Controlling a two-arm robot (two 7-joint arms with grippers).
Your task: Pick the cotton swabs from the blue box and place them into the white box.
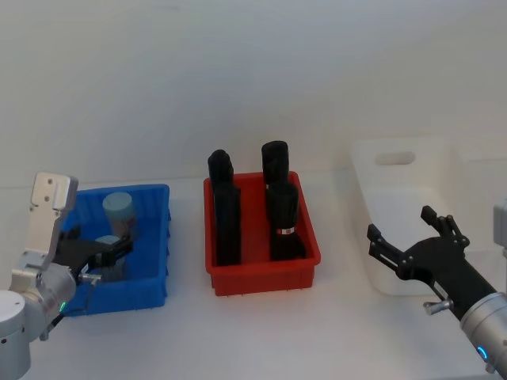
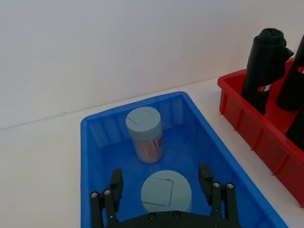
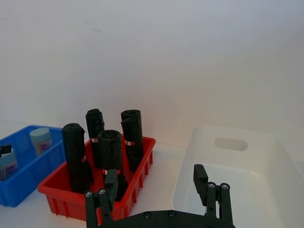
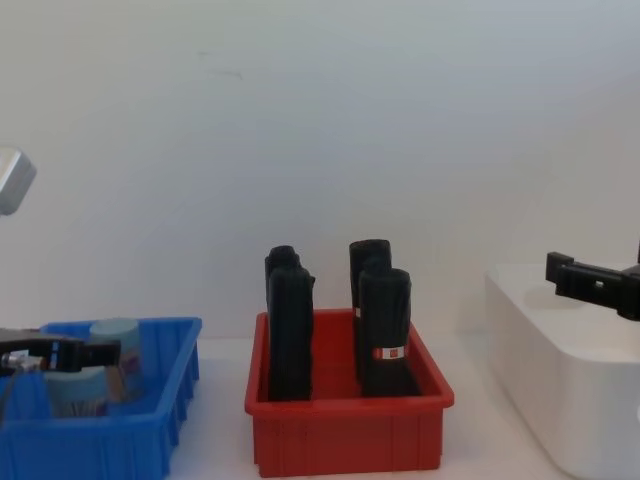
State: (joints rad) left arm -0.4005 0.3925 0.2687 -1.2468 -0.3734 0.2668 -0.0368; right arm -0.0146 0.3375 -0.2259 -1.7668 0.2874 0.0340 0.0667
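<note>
White tabletop (image 1: 261, 332) and a bare wall hold three containers: the white box (image 1: 388, 198) on the right, a red bin (image 1: 261, 279) of black rolls (image 1: 224, 207) in the middle, and the blue box (image 1: 161, 237) on the left. The right gripper (image 3: 155, 171) hangs spread before the white box. The left gripper (image 2: 160, 175) hangs over the blue box at about rim height, fingers released either side of the nearer swab tub (image 2: 166, 194). A second tub (image 2: 144, 124) stands behind it. This looks like the grasp step. The next move calls for lowering and a square close, then a lift clear of the rim.

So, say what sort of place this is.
Probably a robot test bench: plain white table, a shallow blue ribbed plastic bin, red plastic bin and large white plastic box, left pincer over the blue bin, right pincer by the white box.
</note>
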